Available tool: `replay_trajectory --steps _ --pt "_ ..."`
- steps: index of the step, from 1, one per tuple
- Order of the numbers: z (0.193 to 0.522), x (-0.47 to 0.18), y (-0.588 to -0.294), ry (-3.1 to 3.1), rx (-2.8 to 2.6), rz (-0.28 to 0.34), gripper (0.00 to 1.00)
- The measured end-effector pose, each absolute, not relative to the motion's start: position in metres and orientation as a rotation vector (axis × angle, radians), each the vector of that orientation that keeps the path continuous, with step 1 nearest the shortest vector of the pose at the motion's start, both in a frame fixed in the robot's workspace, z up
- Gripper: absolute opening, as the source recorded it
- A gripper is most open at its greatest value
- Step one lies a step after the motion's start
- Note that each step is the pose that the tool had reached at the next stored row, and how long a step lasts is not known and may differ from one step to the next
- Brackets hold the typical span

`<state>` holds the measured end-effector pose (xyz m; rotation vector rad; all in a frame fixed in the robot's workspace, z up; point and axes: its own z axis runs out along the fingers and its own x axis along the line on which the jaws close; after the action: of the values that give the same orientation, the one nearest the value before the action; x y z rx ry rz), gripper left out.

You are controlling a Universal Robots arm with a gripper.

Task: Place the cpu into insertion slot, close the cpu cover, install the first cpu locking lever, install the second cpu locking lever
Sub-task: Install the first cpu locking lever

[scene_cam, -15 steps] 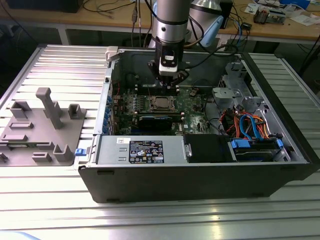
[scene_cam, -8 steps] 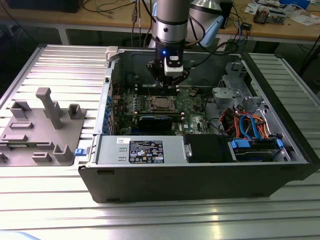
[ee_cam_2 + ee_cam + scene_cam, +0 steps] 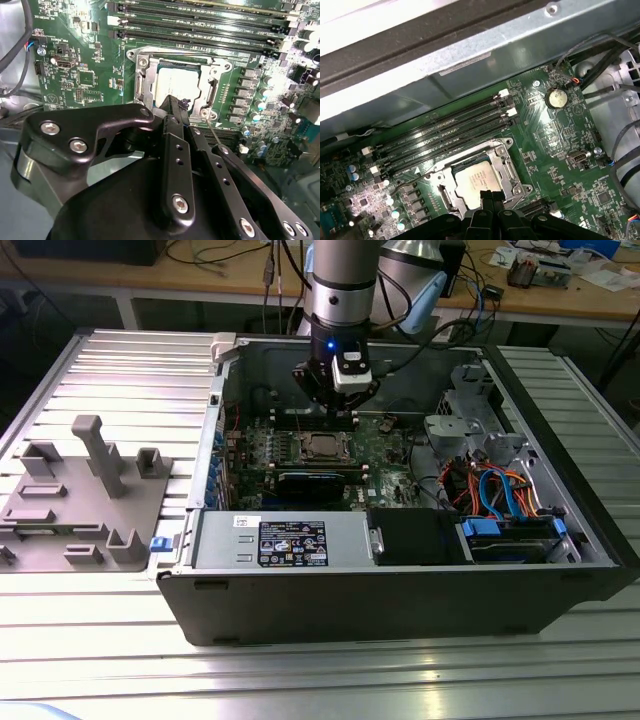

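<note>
Claw [image 3: 173, 101]: black fingers clenched together, nothing gripped, tips just above chip's edge.
CPU: small flat square silver-grey chip [image 3: 477, 181], seated on green motherboard [image 3: 555, 145].
Cover: thin silver metal frame [image 3: 507, 171], flat around chip.

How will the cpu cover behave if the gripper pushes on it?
The cover is a thin metal frame with an open window, so it is likely light and a bit springy. Its bare shiny metal is probably slippery. It lies flat around the cpu, so a push from the gripper would probably barely shift it.
</note>
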<state>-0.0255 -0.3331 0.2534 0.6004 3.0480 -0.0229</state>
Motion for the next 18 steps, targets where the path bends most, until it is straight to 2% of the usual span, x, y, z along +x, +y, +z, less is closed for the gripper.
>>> replay_trajectory --steps 5,18 --pt "0.2534 -0.0255 -0.3331 3.081 0.388 -0.019 0.11" --pt "0.2534 -0.0256 -0.3331 3.092 0.283 -0.017 0.11"
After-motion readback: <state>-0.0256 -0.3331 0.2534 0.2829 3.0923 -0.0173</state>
